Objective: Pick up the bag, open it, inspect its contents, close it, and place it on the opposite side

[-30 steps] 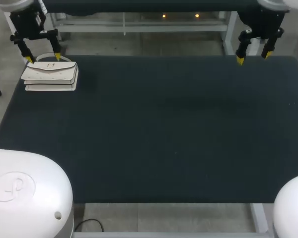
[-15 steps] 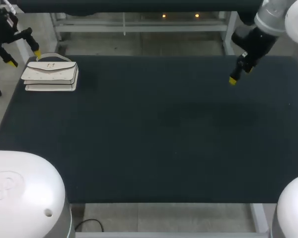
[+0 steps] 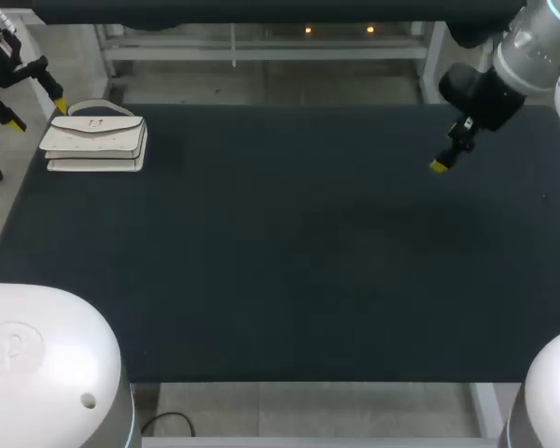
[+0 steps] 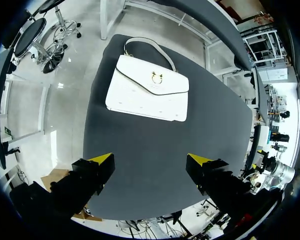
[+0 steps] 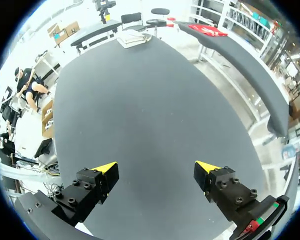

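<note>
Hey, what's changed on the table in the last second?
The left arm drew its jaws away from the bag, out to the table's left edge. The right arm swung from the far corner inward over the table. Both jaws are open, holding nothing. The bag stayed put.

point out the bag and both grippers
bag [image 4: 147, 95], left wrist view, middle of its flap
left gripper [image 4: 150, 158], left wrist view, midway between its fingers
right gripper [image 5: 156, 167], right wrist view, midway between its fingers
</note>
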You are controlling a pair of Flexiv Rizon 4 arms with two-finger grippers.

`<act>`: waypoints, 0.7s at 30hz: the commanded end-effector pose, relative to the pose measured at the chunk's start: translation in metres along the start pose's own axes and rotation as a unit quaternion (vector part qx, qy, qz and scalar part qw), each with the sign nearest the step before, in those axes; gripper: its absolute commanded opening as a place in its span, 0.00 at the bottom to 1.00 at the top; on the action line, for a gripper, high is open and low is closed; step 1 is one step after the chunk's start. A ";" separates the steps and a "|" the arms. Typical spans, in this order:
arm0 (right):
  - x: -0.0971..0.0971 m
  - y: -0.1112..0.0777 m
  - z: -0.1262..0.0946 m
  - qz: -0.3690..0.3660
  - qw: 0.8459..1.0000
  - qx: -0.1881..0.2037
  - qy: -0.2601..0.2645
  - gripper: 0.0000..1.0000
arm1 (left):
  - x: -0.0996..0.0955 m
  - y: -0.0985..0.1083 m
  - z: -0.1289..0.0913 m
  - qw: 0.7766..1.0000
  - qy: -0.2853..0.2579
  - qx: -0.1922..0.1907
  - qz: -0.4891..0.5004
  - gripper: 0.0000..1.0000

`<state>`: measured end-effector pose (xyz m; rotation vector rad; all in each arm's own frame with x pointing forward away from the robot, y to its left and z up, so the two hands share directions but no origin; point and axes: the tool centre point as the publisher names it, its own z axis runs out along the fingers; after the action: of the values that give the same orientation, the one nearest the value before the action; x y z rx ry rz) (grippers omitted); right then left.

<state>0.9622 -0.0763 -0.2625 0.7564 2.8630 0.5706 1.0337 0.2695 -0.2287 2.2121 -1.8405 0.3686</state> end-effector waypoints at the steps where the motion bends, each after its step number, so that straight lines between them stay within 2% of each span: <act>1: 0.002 -0.004 0.000 -0.001 0.999 -0.044 -0.003 1.00 | 0.001 -0.001 0.000 1.000 -0.001 -0.001 0.000 1.00; 3: 0.002 -0.004 0.000 -0.001 0.999 -0.044 -0.003 1.00 | 0.000 -0.004 0.003 1.000 0.010 0.001 -0.001 1.00; 5: 0.012 0.001 0.011 -0.022 0.999 -0.048 0.004 1.00 | -0.004 -0.010 0.008 0.999 0.034 -0.002 -0.001 1.00; 13: 0.036 0.008 0.041 -0.088 0.989 -0.101 0.057 1.00 | -0.031 -0.032 0.006 0.996 0.086 -0.008 -0.007 1.00; 21: 0.050 0.015 0.061 -0.143 0.980 -0.102 0.091 1.00 | -0.047 -0.045 0.004 0.993 0.116 -0.012 -0.017 1.00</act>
<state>0.9331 -0.0240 -0.3090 0.2960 2.9223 0.8991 1.0610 0.3118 -0.2458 2.1437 -1.7020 0.5730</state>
